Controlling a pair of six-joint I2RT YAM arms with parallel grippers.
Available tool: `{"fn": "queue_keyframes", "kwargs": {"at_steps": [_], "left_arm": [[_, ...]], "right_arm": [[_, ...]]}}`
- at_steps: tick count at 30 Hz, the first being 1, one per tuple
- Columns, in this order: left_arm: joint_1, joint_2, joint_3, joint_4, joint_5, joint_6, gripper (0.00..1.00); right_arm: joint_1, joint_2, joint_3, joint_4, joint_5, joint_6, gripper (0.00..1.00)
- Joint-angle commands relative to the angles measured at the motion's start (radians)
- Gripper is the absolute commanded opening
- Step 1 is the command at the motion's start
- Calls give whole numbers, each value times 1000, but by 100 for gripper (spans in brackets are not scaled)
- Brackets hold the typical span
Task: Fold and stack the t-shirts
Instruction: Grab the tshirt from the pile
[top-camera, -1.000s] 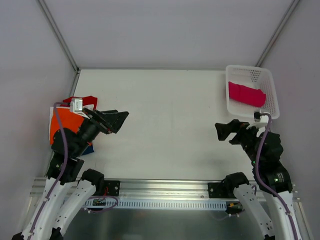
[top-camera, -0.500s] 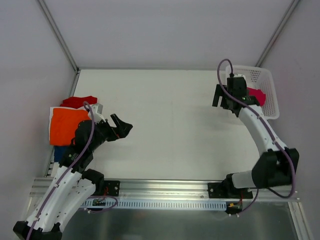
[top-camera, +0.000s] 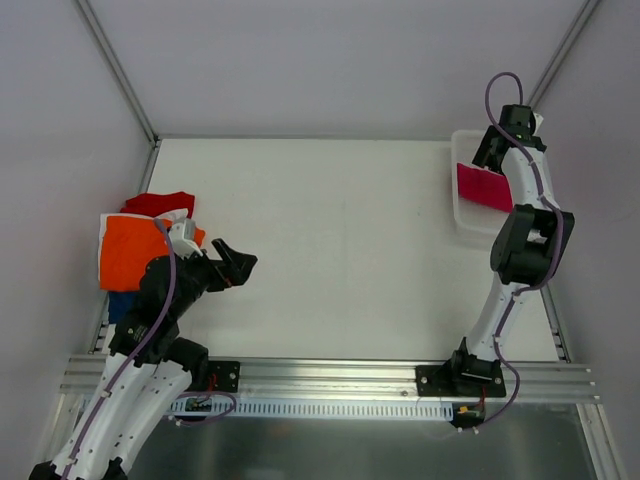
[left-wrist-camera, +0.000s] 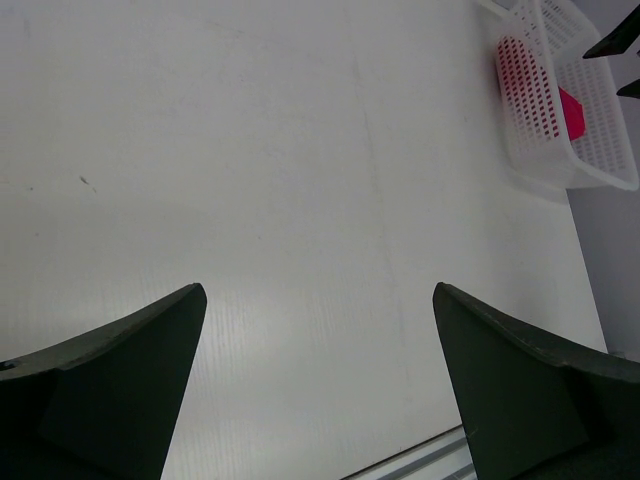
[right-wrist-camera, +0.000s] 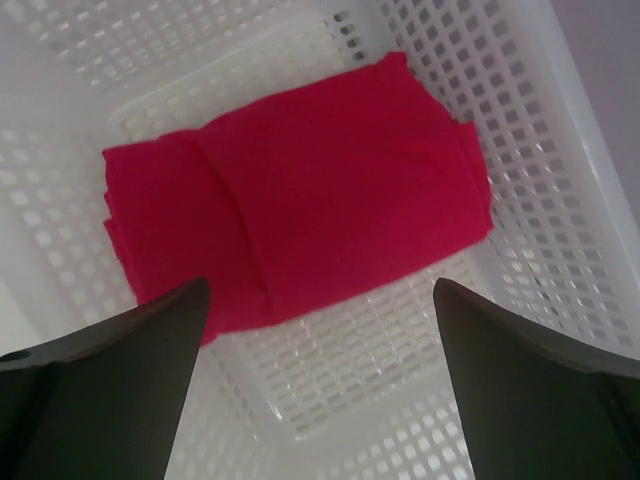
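A folded magenta-pink t-shirt (right-wrist-camera: 300, 220) lies in the white perforated basket (right-wrist-camera: 530, 210) at the table's far right (top-camera: 483, 187). My right gripper (right-wrist-camera: 320, 385) hovers open just above it, nothing between its fingers (top-camera: 492, 150). At the left edge is a pile of t-shirts: orange (top-camera: 130, 252) on top, red (top-camera: 160, 203) behind, dark blue (top-camera: 118, 305) underneath. My left gripper (top-camera: 236, 264) stands open beside that pile, pointing across the bare table (left-wrist-camera: 320, 385). The pink t-shirt (left-wrist-camera: 572, 110) and the basket (left-wrist-camera: 590, 160) also show far off in the left wrist view.
The basket (top-camera: 463, 215) sits close to the right wall. White walls with metal corner posts enclose the table (top-camera: 330, 230) on three sides. A metal rail (top-camera: 330, 378) runs along the near edge.
The right arm has swung from the near right of the table out over the basket. The left arm has drawn back slightly, uncovering the orange t-shirt.
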Motion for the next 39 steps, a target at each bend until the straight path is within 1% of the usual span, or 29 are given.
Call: {"fn": "queue_keyframes", "kwargs": {"at_steps": [1,2,3,4,6,11,16,17,18,19,20,22,25,26,28,29,30,31,32,34,35,36,37,38,39], "left_arm": [[-4,-21,-7,-12,-28,14,99],[-6,-21,-6,-13,-29,12,99],[-4,-21,-6,-17,-28,11,99],[-6,-21,-7,-18,-26,7,99],[-4,-21,-11,-23,-23,-3,99],[-4,-19,-11,-30,-19,-16,99],[-6,-24,0,-38,-2,-20,99],[-6,-27,3,-40,0,-17,99],[-6,-30,5,-43,-5,-16,99],[-6,-36,5,-46,-11,-14,99],[-4,-39,5,-47,-13,-13,99],[-6,-48,2,-53,-16,-11,99],[-4,-61,-1,-66,-17,-9,99],[-4,-65,-1,-70,-19,-8,99],[-6,-74,-6,-76,-23,-8,99],[-6,-77,-6,-79,-25,-8,99],[-6,-79,-9,-78,-28,-9,99],[-4,-76,-17,-79,-32,-14,99],[-6,-73,-20,-78,-36,-19,99],[-6,-50,-27,-78,-37,-31,99],[-6,-41,-29,-76,-40,-35,99],[-4,-32,-30,-76,-42,-37,99],[-6,-12,-33,-75,-48,-36,99],[-6,-2,-37,-76,-52,-37,99],[-6,11,-38,-76,-52,-40,99]], "right_arm": [[-25,121,152,-90,-90,-13,99],[-30,159,201,-121,-105,-12,100],[-33,199,309,-150,-116,-6,99],[-36,269,357,-203,-136,-1,100],[-39,313,417,-224,-165,0,100],[-42,331,355,-190,-199,13,99],[-49,344,295,-201,-156,-6,99],[-49,335,280,-196,-149,-12,98],[-49,331,267,-192,-141,-18,74],[-50,330,258,-190,-132,-18,58],[-50,330,255,-192,-132,-26,36],[-52,333,253,-198,-141,-24,0],[-53,321,235,-196,-175,-26,0],[-52,302,189,-186,-184,-23,0],[-44,175,85,-73,-221,-21,0],[-35,122,-5,-40,-219,-20,0],[-12,68,-33,-14,-216,-29,0],[5,-34,-55,-12,-215,-35,0],[25,-88,-75,-14,-210,-43,0],[108,-196,-121,-31,-178,-69,0],[137,-310,-136,-32,-176,-70,0],[193,-371,-159,-22,-184,-69,0],[218,-429,-209,-12,-213,-44,0],[240,-531,-231,-8,-231,-30,0],[279,-572,-248,-17,-256,-18,0]]}}
